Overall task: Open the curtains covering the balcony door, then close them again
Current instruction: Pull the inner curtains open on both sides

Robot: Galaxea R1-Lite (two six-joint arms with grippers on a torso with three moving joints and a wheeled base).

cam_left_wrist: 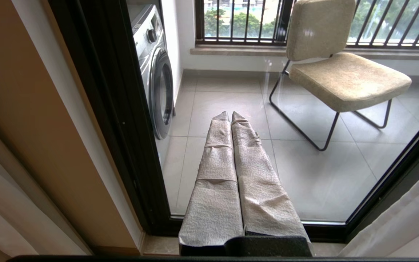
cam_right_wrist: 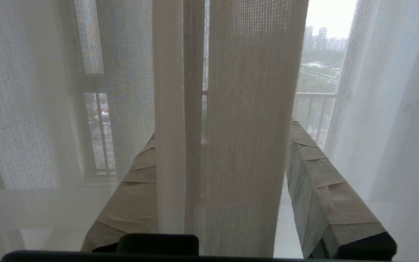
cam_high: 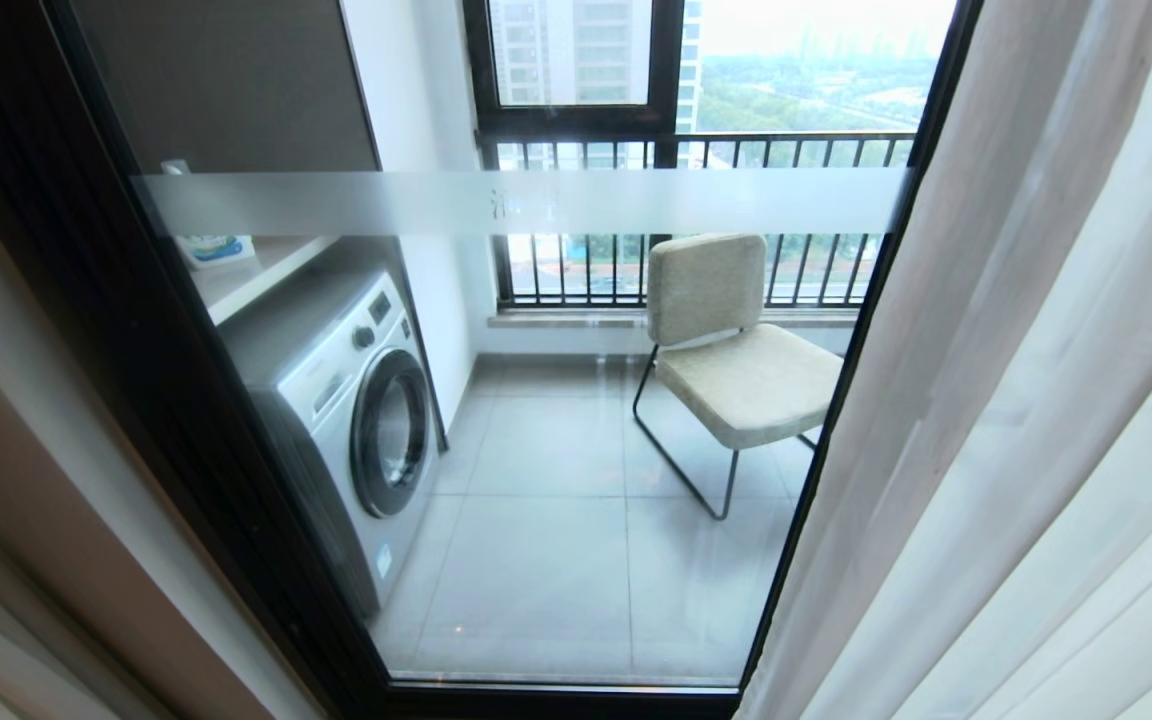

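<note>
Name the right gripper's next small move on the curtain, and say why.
Probably finish closing the jaws. In the right wrist view the right gripper straddles a hanging fold of the curtain, the jaws still apart on either side of it, so nothing is pinched yet. The balcony door stands uncovered in the head view, so a firm hold should come before dragging the fabric across. The left gripper sits shut and idle.

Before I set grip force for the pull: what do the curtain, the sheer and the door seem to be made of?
Curtain: thick woven beige fabric, matte; the weave grid shows. Sheer: thin see-through white mesh; the railing shows through it. Door: clear glass with a frosted band, in a black frame, likely painted metal.
</note>
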